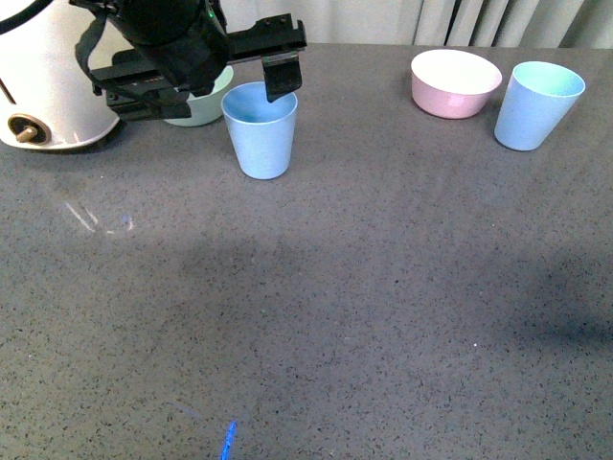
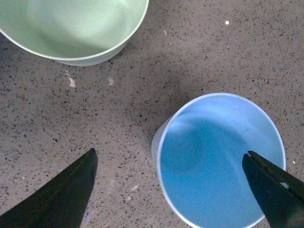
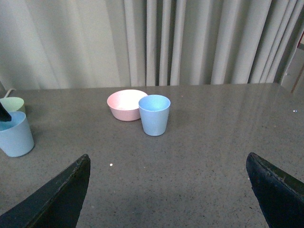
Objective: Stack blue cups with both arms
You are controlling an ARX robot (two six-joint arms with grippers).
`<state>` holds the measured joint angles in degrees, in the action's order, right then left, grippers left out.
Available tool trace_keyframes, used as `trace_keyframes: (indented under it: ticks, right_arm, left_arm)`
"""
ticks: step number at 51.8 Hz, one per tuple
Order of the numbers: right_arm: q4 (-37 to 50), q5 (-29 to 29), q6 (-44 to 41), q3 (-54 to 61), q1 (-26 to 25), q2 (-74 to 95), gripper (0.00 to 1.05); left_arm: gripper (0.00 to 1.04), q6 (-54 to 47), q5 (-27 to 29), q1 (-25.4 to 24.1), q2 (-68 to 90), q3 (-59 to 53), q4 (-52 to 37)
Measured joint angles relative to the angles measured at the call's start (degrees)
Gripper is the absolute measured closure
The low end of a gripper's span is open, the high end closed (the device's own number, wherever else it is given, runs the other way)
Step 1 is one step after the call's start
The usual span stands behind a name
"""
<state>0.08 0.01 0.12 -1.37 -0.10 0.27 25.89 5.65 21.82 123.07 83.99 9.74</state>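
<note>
1. Fingers of the left gripper (image 2: 169, 153) stand apart, straddling one wall of the left blue cup (image 2: 218, 161). One finger (image 2: 273, 190) is over its mouth and the other (image 2: 59, 197) is outside, above the table (image 1: 335, 316). Neither visibly presses the wall.
2. That cup stands upright at the far left, just beside the mint-green bowl (image 2: 71, 28).
3. The right blue cup (image 1: 536, 105) stands upright at the far right, just right of the pink bowl (image 1: 455, 83) and well apart from the left blue cup.
4. The right gripper (image 3: 167, 159) hangs with its fingers wide apart, holding nothing.
5. A white appliance (image 1: 48, 77) sits at the far left edge.
</note>
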Motion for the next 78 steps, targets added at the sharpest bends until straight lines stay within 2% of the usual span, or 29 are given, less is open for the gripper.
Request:
trace_keyframes:
  ticks: [7,15,23,29,41,49,62,78]
  right_arm:
    - [0.0,0.0,0.0,0.0,0.0,0.0,0.09]
    - [0.0,0.0,0.0,0.0,0.0,0.0,0.09]
    - [0.0,0.0,0.0,0.0,0.0,0.0,0.09]
    - [0.0,0.0,0.0,0.0,0.0,0.0,0.09]
    - [0.0,0.0,0.02,0.0,0.0,0.0,0.09]
    - [0.0,-0.02,0.0,0.0,0.0,0.0,0.09]
    - [0.0,0.0,0.0,0.0,0.0,0.0,0.09]
    - [0.0,0.0,0.02,0.0,0.0,0.0,0.09]
  left_arm:
    - [0.31,0.22,0.46,0.55,1.6,1.84,1.18]
    - [0.62,0.22,1.55,0.94,2.69,3.52,2.73]
    - [0.81,0.26,1.86,1.03,2.75,3.78,3.37]
    - [1.03,0.42,1.77,1.42,2.75,3.85,4.31]
    - [1.03,0.96,1.16,3.78,2.21,4.04,7.96]
    - [1.03,1.57,0.39,7.13,1.03,4.04,10.86]
    - [1.03,2.99,-0.92,12.57,-0.35,3.91,10.93]
    - [1.03,3.89,-1.11,15.23,-0.35,3.72,10.88]
